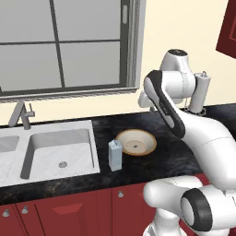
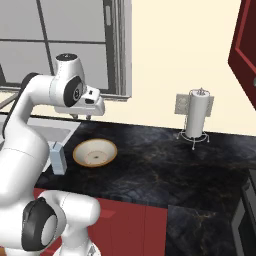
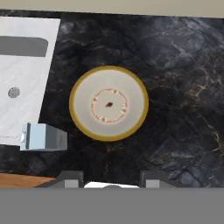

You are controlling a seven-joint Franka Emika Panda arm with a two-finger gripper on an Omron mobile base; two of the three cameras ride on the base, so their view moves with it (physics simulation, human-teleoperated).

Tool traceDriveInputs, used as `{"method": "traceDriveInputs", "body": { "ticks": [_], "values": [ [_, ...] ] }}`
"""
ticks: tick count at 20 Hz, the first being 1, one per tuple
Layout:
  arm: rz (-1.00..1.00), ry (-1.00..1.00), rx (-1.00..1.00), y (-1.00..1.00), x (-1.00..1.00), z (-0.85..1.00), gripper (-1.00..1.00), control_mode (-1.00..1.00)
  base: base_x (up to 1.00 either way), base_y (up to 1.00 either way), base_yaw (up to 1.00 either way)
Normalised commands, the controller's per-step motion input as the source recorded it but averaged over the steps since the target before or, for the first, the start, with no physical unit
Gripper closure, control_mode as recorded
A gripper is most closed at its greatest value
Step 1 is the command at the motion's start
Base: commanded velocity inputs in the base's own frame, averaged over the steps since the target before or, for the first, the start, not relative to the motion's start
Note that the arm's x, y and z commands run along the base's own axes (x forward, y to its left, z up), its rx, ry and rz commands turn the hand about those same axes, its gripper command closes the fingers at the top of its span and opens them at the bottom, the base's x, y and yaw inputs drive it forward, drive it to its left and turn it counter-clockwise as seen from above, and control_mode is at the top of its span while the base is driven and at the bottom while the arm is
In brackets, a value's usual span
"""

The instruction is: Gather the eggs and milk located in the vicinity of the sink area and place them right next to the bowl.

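The tan-rimmed bowl [image 1: 136, 142] [image 2: 95, 152] [image 3: 109, 103] sits on the dark counter just right of the sink [image 1: 50, 154] [image 3: 22, 87]. The pale blue-white milk carton [image 1: 115, 155] [image 2: 57, 158] [image 3: 43, 137] stands upright between the bowl's left side and the sink's edge, a small gap from the bowl. My gripper [image 2: 84, 116] [image 3: 111, 181] hangs well above the bowl, pointing down, open with nothing between its fingertips [image 3: 72, 179]. The egg is out of view.
A grey faucet [image 1: 20, 115] stands behind the sink under the window. A white paper-towel roll [image 1: 202, 92] [image 2: 199, 116] on a wire stand is at the back right. Red upper cabinets [image 2: 245, 50] hang at the right. Bare dark counter [image 2: 150, 165] stretches right of the bowl.
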Motion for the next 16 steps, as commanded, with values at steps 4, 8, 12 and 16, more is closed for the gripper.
{"method": "traceDriveInputs", "body": {
  "ticks": [4,8,12,16],
  "values": [
    [0.0,0.0,0.0,0.0,-0.12,0.0,-1.0,-1.0,0.0,0.0,0.0],
    [0.04,0.03,0.0,0.0,-0.36,-0.05,-1.0,-1.0,0.0,0.0,0.0],
    [0.13,0.13,0.01,0.34,-0.41,-0.12,-1.0,-1.0,0.0,0.0,0.0],
    [0.12,0.32,-0.01,0.96,-0.11,-0.08,-1.0,-1.0,0.0,0.0,0.0]
  ]
}}
